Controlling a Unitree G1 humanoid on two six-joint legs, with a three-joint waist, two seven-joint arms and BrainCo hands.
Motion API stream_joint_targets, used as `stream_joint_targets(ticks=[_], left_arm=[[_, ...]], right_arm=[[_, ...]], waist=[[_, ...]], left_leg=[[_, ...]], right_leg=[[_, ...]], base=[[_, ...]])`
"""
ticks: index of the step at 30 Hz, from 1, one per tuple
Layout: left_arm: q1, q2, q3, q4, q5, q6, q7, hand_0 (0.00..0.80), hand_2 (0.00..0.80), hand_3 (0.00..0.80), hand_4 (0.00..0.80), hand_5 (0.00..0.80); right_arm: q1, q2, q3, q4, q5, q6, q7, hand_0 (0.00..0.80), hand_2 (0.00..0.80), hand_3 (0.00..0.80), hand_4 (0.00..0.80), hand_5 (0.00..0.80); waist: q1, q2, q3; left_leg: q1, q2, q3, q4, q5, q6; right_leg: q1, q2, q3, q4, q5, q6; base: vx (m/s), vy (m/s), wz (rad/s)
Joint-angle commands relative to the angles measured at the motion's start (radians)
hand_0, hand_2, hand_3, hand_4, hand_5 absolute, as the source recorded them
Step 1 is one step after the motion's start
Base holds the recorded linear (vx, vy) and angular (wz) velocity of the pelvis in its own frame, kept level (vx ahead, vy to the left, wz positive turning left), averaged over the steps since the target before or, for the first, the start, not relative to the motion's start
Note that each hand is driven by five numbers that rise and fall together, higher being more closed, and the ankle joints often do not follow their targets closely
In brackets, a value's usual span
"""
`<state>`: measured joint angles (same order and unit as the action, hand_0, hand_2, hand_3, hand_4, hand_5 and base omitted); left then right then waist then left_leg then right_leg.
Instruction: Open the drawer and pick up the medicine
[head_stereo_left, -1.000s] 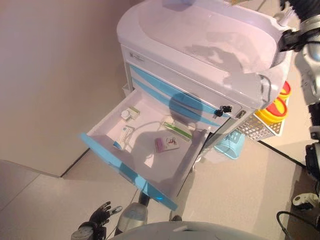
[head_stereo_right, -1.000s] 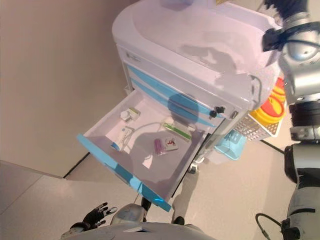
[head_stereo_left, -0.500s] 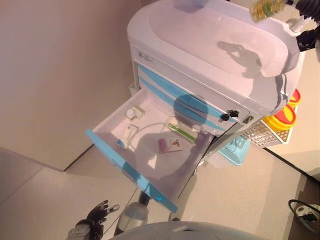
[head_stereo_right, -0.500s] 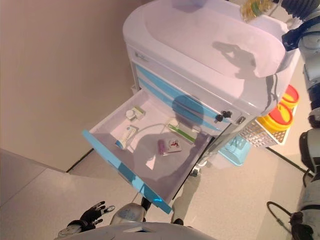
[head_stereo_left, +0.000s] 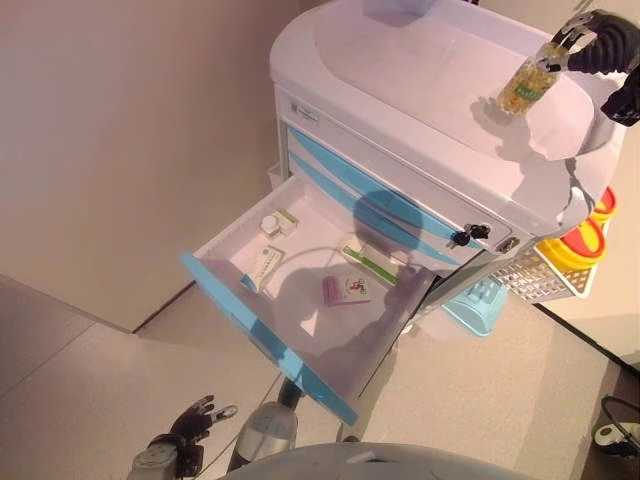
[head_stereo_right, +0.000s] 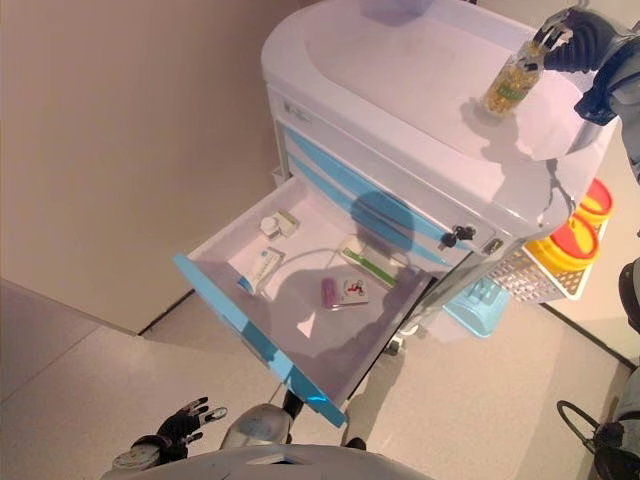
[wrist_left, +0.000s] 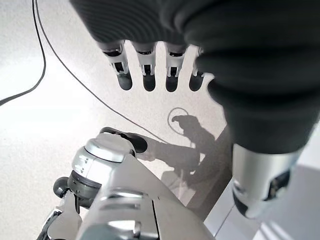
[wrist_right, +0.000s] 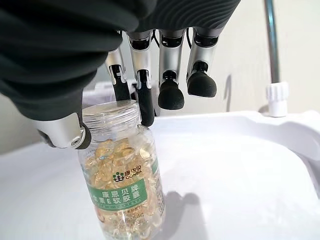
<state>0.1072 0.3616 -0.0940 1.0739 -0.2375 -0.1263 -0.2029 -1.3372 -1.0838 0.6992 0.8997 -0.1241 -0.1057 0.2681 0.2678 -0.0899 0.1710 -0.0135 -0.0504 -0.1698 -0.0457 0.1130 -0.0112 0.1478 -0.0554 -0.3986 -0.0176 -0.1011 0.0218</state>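
My right hand (head_stereo_left: 603, 44) is shut on a clear bottle of yellow capsules (head_stereo_left: 525, 88), pinching it near its neck with thumb (wrist_right: 64, 133) and fingers (wrist_right: 146, 100). The bottle (wrist_right: 125, 180) hangs tilted, close over the white cart top (head_stereo_left: 400, 70) at its right end; whether it touches I cannot tell. Below, the blue-fronted drawer (head_stereo_left: 262, 328) stands pulled out. It holds a white box (head_stereo_left: 262, 268), a pink pack (head_stereo_left: 342, 290), a green strip (head_stereo_left: 368, 264) and a small white bottle (head_stereo_left: 270, 224). My left hand (head_stereo_left: 187, 430) hangs open low beside the drawer's front, its fingers (wrist_left: 146, 75) straight.
Two closed blue-striped drawers (head_stereo_left: 350, 185) sit above the pulled-out one. A wire basket with yellow containers (head_stereo_left: 572, 250) hangs on the cart's right side, over a light blue basket (head_stereo_left: 478, 300). A beige wall (head_stereo_left: 120, 150) runs along the left.
My right hand has brought the capsule bottle down from the picture's top edge to just over the cart top. The camera has shifted slightly. The left hand stays low.
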Motion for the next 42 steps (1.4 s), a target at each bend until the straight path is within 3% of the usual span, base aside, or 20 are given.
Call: stream_joint_targets(ticks=[1,19,20,21,22,36,42], left_arm=[[0.032,0.052,-0.029,-0.026,-0.016,-0.006,-0.007,0.0,0.0,0.0,0.0,0.0],[0.035,0.058,-0.033,-0.044,-0.014,-0.002,-0.014,0.0,0.0,0.0,0.0,0.0],[0.035,0.058,-0.032,-0.042,-0.013,-0.004,-0.016,0.0,0.0,0.0,0.0,0.0],[0.036,0.059,-0.032,-0.041,-0.012,-0.006,-0.017,0.0,0.0,0.0,0.0,0.0],[0.036,0.059,-0.032,-0.043,-0.012,-0.005,-0.017,0.0,0.0,0.0,0.0,0.0],[0.029,0.064,-0.038,-0.036,-0.013,-0.009,-0.018,0.0,0.0,0.0,0.0,0.0],[0.026,0.065,-0.039,-0.026,-0.014,-0.012,-0.017,0.0,0.0,0.0,0.0,0.0]], right_arm=[[-0.112,-0.081,0.078,-0.025,-0.016,-0.045,0.015,0.8,0.8,0.8,0.8,0.8],[-0.035,-0.064,0.047,-0.021,-0.062,-0.085,0.089,0.8,0.8,0.8,0.8,0.8],[-0.035,-0.063,0.048,-0.016,-0.062,-0.089,0.093,0.59,0.59,0.59,0.59,0.59],[-0.034,-0.063,0.049,-0.013,-0.062,-0.092,0.092,0.229,0.229,0.229,0.229,0.229],[-0.031,-0.062,0.047,-0.013,-0.062,-0.092,0.089,0.0,0.0,0.0,0.0,0.0],[-0.061,-0.073,0.053,0.011,-0.025,-0.087,0.068,0.0,0.0,0.0,0.0,0.0],[-0.078,-0.088,0.032,-0.004,0.114,-0.062,0.026,0.0,0.0,0.0,0.0,0.0]], waist=[[0.014,-0.034,-0.038],[0.021,-0.029,-0.023],[0.021,-0.029,-0.023],[0.022,-0.028,-0.022],[0.022,-0.028,-0.022],[0.018,-0.029,-0.025],[0.008,-0.029,-0.033]], left_leg=[[0.025,-0.027,0.03,-0.009,-0.114,0.019],[0.022,-0.028,0.026,-0.005,-0.111,0.018],[0.023,-0.027,0.027,-0.005,-0.11,0.018],[0.022,-0.028,0.026,-0.005,-0.11,0.018],[0.022,-0.028,0.026,-0.005,-0.11,0.018],[0.027,-0.028,0.028,-0.004,-0.112,0.019],[0.034,-0.022,0.038,-0.009,-0.113,0.017]], right_leg=[[-0.072,-0.041,0.045,0.06,0.033,0.033],[-0.073,-0.042,0.044,0.062,0.037,0.036],[-0.073,-0.043,0.043,0.062,0.037,0.036],[-0.073,-0.043,0.043,0.062,0.038,0.036],[-0.073,-0.043,0.043,0.062,0.038,0.036],[-0.072,-0.044,0.046,0.065,0.039,0.039],[-0.07,-0.044,0.051,0.066,0.039,0.041]], base=[[0.0,0.0,0.0],[0.0,0.0,0.0],[0.0,0.0,0.0],[0.0,0.0,0.0],[0.0,0.0,0.0],[0.0,0.0,0.0],[0.0,0.0,0.0]])
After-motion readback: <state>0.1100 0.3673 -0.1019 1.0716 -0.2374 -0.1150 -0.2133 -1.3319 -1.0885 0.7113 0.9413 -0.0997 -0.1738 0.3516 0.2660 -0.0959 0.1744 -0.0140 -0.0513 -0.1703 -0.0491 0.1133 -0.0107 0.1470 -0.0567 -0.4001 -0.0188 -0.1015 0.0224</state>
